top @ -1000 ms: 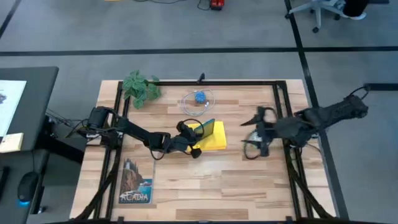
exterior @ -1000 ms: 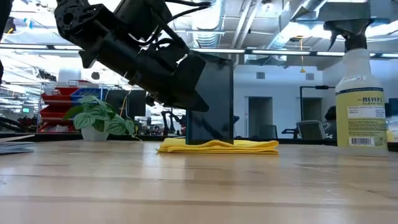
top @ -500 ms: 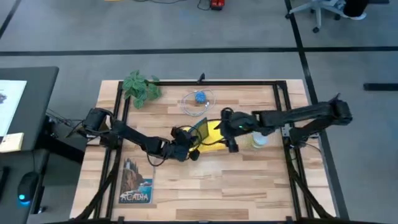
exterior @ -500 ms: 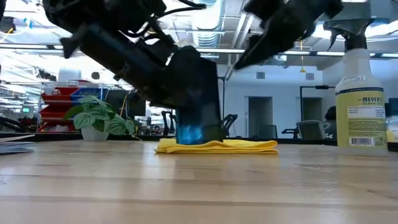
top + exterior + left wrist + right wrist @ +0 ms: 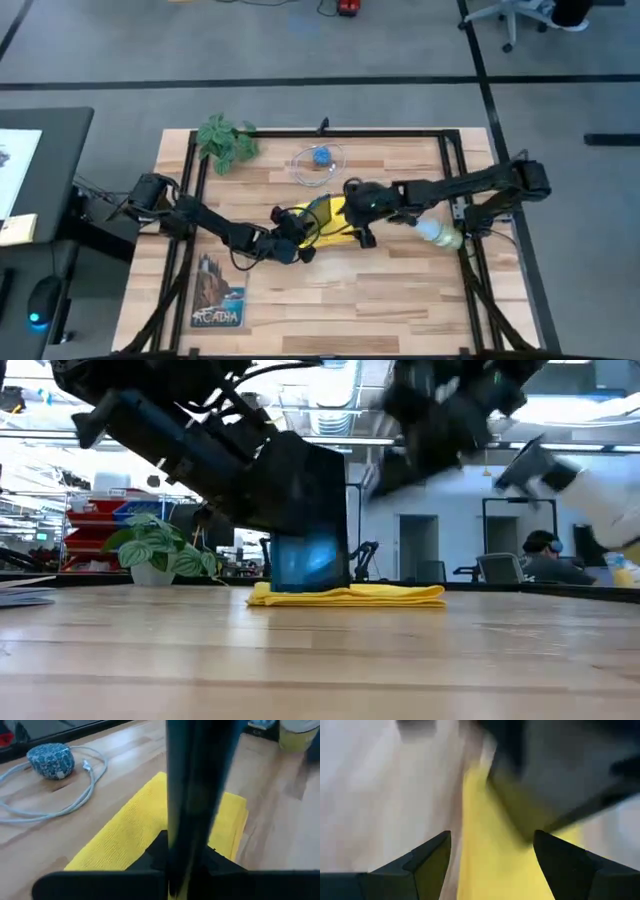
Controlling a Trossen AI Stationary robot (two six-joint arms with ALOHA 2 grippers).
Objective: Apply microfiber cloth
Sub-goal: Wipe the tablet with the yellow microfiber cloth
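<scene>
The yellow microfiber cloth [image 5: 338, 212] lies flat at the table's middle. A dark tablet [image 5: 310, 520] stands on it, a little tilted, with its lower edge [image 5: 308, 588] on the cloth. My left gripper [image 5: 292, 238] is shut on the tablet from the cloth's near left side. My right gripper [image 5: 492, 855] hovers open just above the right part of the cloth [image 5: 485, 845], with nothing between its fingers. My left gripper pinches the tablet between its two fingers, one on each flat face, at the edge nearest the arm [image 5: 185, 855]. The fingers come slanting down from the table's left. The tablet stands almost upright with its lower edge resting on the cloth.
A spray bottle [image 5: 440, 233] lies tipped to the right of the cloth, under my right arm. A potted plant [image 5: 225, 140] stands at the far left. A cable coil with a blue ball [image 5: 320, 160] lies behind the cloth, and a book [image 5: 218, 292] lies near left.
My right gripper has swung from the table's right side toward the left and come over the cloth. The spray bottle, upright half a second ago, has tipped over toward the cloth. My left gripper has drawn slightly toward the near left, and the tablet leans a little more.
</scene>
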